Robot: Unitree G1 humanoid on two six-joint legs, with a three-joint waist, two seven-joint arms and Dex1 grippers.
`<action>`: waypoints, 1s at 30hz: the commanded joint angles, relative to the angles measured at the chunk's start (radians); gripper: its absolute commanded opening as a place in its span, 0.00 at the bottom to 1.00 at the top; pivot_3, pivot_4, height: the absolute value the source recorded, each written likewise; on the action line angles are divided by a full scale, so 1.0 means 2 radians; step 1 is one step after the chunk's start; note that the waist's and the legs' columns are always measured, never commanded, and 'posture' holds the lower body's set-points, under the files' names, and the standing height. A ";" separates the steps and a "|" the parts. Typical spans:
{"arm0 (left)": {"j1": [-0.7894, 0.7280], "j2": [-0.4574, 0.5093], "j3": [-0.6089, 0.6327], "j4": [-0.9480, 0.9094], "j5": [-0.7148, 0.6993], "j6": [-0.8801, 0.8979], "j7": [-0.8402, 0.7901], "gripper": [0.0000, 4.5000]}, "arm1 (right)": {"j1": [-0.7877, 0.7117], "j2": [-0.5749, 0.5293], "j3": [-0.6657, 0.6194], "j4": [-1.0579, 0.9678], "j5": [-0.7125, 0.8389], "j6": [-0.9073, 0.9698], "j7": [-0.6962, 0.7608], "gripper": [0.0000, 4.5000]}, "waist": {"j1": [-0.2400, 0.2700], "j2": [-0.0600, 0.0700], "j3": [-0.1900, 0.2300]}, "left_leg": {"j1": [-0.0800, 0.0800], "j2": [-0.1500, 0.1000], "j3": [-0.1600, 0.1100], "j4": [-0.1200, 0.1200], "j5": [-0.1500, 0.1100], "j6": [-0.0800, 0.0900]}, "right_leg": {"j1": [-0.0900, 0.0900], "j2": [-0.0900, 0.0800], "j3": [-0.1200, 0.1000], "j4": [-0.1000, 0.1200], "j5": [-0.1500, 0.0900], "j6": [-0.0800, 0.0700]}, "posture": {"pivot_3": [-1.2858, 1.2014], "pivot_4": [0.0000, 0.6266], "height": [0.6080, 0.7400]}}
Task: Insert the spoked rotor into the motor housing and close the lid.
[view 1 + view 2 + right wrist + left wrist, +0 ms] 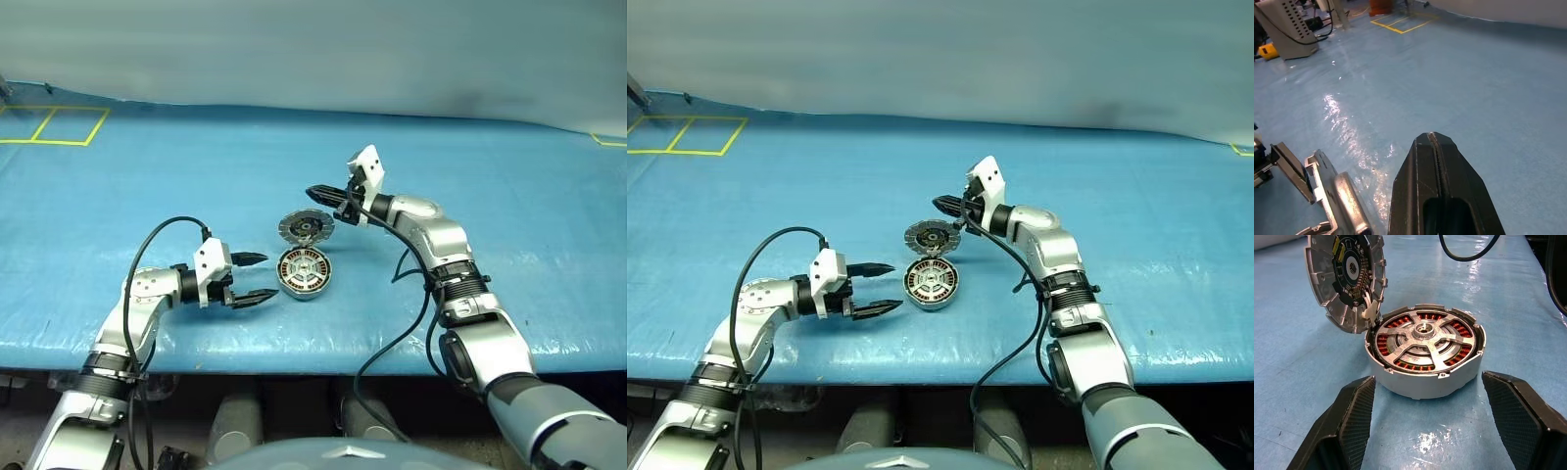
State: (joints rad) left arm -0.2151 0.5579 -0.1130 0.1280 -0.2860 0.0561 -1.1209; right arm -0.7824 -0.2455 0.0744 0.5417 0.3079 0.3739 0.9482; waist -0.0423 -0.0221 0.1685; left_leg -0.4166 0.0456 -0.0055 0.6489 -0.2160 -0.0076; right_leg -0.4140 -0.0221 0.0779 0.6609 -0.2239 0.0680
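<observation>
Item 1, nearest: left gripper (257, 278). Two black fingers spread wide, holding nothing, level above the blue table (509, 245), pointing at the housing from the robot's left side, just beside it.

Item 2: motor housing (305, 272). Round silver-grey puck, flat on the table near its front edge. Copper-brown windings visible in a ring; over them sits a silver spoked piece around a central hub, level with the rim. This appears to be the spoked rotor (1423, 341) already seated, though it reads as silver here, not black.

Item 3: lid (306, 228). Silver-grey disc with ribbed edge, joined to the housing's far rim, standing open and tilted back. Inner face shows a dark centre with dark segments.

Item 4, farthest: right gripper (325, 194). Fingers pressed together, empty, just behind and above the lid's raised edge.

Step in hand, by judgement: closing the lid. Advice: push the top of the lid's back face toward the housing with the closed tip, slowly, following the hinge arc. The left fingers would do well to brace the housing so it does not slide forward. Finish with a downward press until the rims meet evenly.
</observation>
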 commanded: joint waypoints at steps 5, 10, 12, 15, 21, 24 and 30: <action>0.001 0.008 0.021 -0.021 -0.008 0.002 0.006 0.84 | 0.022 -0.021 0.031 -0.054 -0.004 0.033 0.052 0.00 | 0.000 0.000 0.000 | 0.000 0.000 0.000 0.000 0.000 0.000 | 0.000 0.000 0.000 0.000 0.000 0.000 | 0.52 0.24 1.00; 0.002 0.008 0.024 -0.021 -0.007 0.003 0.007 0.84 | 0.072 -0.042 0.049 -0.143 0.009 0.064 0.075 0.00 | 0.001 0.000 0.000 | 0.000 0.000 0.000 0.000 0.000 0.000 | 0.000 0.000 0.000 0.000 0.000 0.000 | 0.52 0.24 1.00; 0.003 0.008 0.025 -0.022 -0.008 0.005 0.007 0.84 | 0.095 -0.050 0.062 -0.181 0.007 0.075 0.080 0.00 | 0.001 0.000 0.000 | 0.000 0.000 0.000 0.000 0.000 0.000 | 0.000 0.000 0.000 0.000 0.000 0.000 | 0.52 0.24 1.00; 0.005 0.009 0.028 -0.024 -0.013 0.010 0.007 0.84 | 0.123 -0.058 0.079 -0.221 0.003 0.083 0.081 0.00 | 0.000 0.000 0.000 | 0.000 0.000 0.000 0.000 0.000 0.000 | 0.000 0.000 0.000 0.000 -0.001 0.001 | 0.52 0.24 1.00; 0.008 0.015 0.045 -0.031 -0.034 0.033 0.006 0.84 | 0.158 -0.050 0.097 -0.230 -0.018 0.066 0.046 0.00 | 0.000 0.000 0.000 | 0.000 0.000 0.000 0.000 0.000 0.000 | 0.000 0.000 0.000 0.000 -0.001 0.002 | 0.52 0.24 1.00; 0.009 0.017 0.047 -0.033 -0.034 0.035 0.006 0.84 | 0.168 -0.040 0.098 -0.227 -0.020 0.058 0.030 0.00 | 0.000 0.000 0.000 | 0.001 0.000 0.000 0.000 0.000 0.000 | 0.000 0.000 0.000 0.000 -0.003 0.000 | 0.52 0.24 1.00; 0.011 0.016 0.044 -0.040 -0.032 0.038 0.009 0.84 | 0.191 -0.016 0.090 -0.219 -0.038 0.015 -0.027 0.00 | 0.000 0.000 0.000 | 0.001 0.000 0.000 0.000 0.000 0.000 | 0.001 0.000 0.000 0.000 -0.003 0.000 | 0.52 0.24 1.00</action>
State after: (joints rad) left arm -0.1908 0.5876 -0.0406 0.0933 -0.3349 0.1303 -1.1080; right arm -0.4169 -0.2827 0.2632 0.1020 0.2482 0.4146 0.9274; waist -0.0423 -0.0222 0.1683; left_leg -0.4143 0.0461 -0.0055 0.6493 -0.2159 -0.0081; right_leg -0.4124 -0.0221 0.0770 0.6613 -0.2302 0.0678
